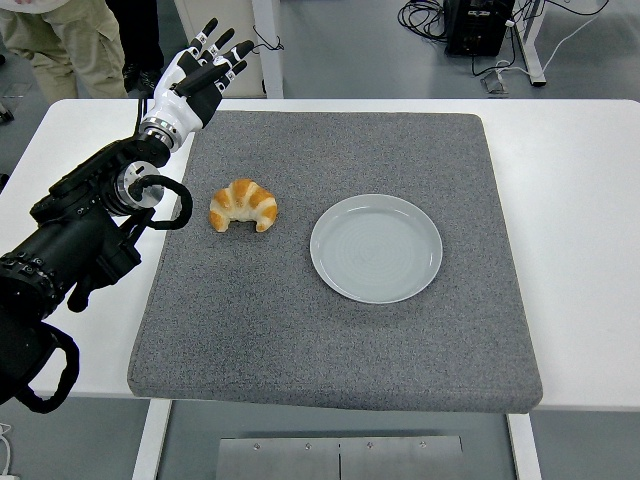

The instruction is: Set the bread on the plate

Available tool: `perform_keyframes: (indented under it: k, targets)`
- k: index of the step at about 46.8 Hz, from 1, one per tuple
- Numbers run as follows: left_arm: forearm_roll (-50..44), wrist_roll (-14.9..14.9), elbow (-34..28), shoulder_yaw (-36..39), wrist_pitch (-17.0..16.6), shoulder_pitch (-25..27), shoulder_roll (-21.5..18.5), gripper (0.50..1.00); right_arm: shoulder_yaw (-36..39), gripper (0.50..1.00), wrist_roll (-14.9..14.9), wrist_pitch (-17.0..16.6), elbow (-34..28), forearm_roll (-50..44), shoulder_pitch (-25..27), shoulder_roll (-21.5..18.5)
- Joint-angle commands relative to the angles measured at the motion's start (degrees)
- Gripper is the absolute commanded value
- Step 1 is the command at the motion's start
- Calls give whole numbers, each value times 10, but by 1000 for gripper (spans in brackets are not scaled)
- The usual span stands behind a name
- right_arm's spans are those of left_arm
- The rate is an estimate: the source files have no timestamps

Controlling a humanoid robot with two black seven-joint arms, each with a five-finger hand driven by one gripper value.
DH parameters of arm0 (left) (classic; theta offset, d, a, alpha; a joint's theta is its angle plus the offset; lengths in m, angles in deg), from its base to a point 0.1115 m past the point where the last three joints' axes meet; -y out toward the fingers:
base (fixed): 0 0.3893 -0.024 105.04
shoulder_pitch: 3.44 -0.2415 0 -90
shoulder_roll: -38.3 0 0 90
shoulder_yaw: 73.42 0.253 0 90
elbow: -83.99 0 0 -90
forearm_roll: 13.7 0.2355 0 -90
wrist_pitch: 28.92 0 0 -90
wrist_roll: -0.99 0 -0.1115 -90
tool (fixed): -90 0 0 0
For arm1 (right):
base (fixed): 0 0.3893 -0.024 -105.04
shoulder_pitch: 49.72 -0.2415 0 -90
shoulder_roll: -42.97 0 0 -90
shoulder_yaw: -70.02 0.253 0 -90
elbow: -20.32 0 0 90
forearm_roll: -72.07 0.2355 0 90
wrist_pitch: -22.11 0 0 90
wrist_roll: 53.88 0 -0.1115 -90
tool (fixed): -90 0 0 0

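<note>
Looking down over the white table (580, 200), I see my left hand (195, 80) raised at the far left corner of the grey felt mat (340, 330), its fingers (220, 45) spread wide and holding nothing. The black left arm (80, 240) comes in from the left edge and crosses the mat's left border. The croissant (244, 205) lies on the mat, left of centre, its two tips pointing toward me, clear of the hand and near the arm's wrist cable. The pale grey plate (376, 248) sits empty just right of the croissant, with a strip of mat between them. At the top left I see a person's legs (60, 40) standing beyond the table.
</note>
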Motion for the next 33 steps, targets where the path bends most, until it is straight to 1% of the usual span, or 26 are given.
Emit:
perform_keyframes:
  k: [1,33]
  targets:
    - [0,0,0,0,0,0,0,974,0,1000,0,0,0,0,0,0]
    - [0,-1,-4,5,-2,0,-3,974,0,1000,0,0,0,0,0,0]
